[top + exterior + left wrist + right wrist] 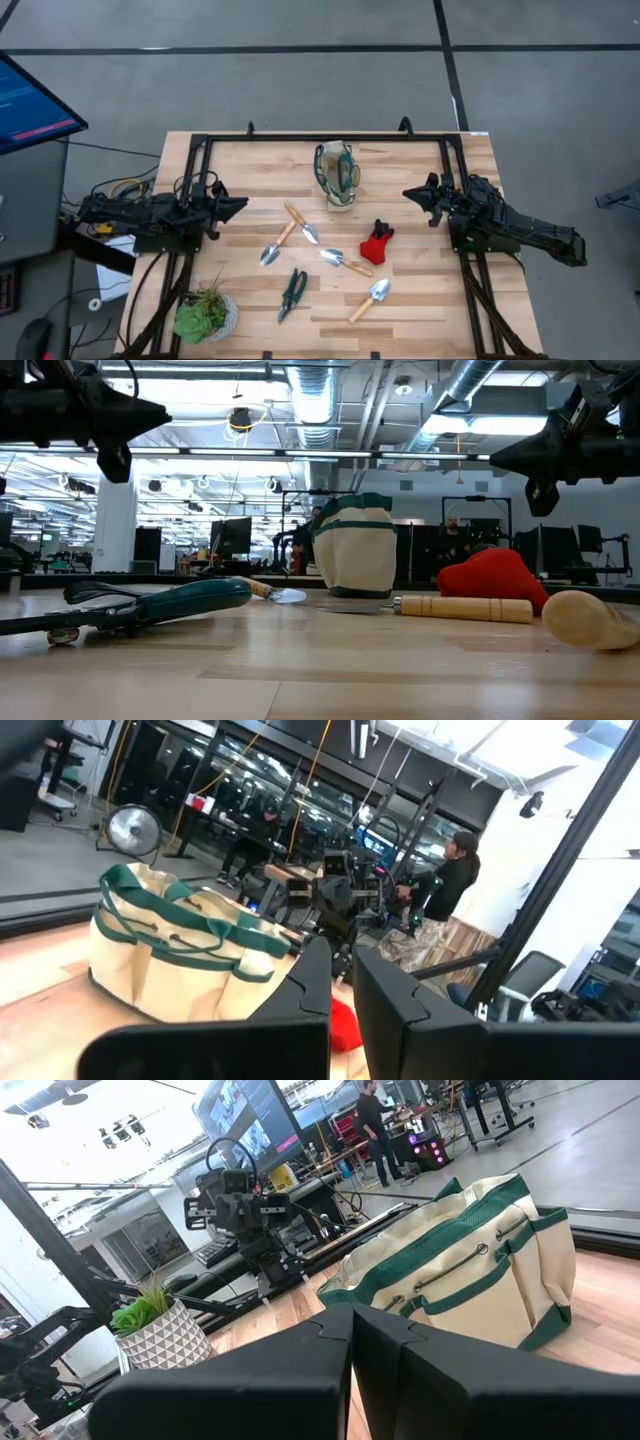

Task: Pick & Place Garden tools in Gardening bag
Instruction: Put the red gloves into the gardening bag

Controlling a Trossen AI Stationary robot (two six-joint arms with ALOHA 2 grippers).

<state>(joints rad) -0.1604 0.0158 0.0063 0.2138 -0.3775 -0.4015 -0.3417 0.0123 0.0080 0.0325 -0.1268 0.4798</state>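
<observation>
The gardening bag (pixel 338 175), cream with dark green trim, stands upright at the table's far middle; it also shows in the low view (pixel 352 545). In front of it lie wooden-handled trowels, dark-handled shears (pixel 292 293) and the red-and-black item (pixel 377 243). My left gripper (pixel 240 205) hovers left of the tools, shut and empty. My right gripper (pixel 410 193) hovers right of the bag, shut and empty.
A potted green plant (pixel 205 315) stands at the near left corner. A black frame (pixel 330 138) runs along the table's far edge and down both sides. Bare wood lies between each gripper and the tools. People stand in the room beyond the table.
</observation>
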